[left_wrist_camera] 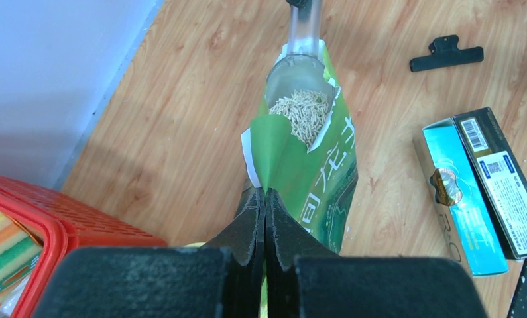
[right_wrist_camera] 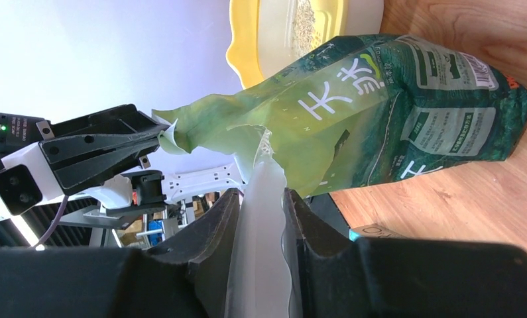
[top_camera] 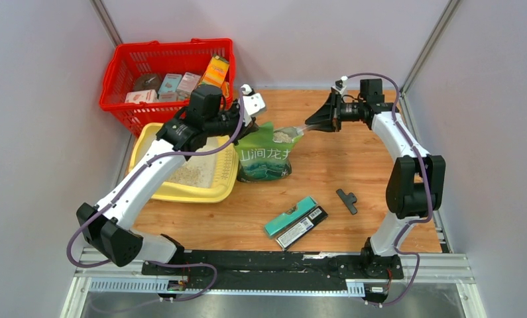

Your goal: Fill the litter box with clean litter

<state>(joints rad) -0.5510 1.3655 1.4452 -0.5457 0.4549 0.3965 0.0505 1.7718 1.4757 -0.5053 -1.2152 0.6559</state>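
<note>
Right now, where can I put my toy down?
Bare wood lies between the green bag and the right arm, behind the black clip. A smaller patch sits before the litter box, left of the two boxes. Back-left, by the red basket, is crowded.

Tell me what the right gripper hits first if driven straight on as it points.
Probably the green bag, at its open mouth where the held scoop sits; the left gripper pinching its edge lies beyond.
</note>
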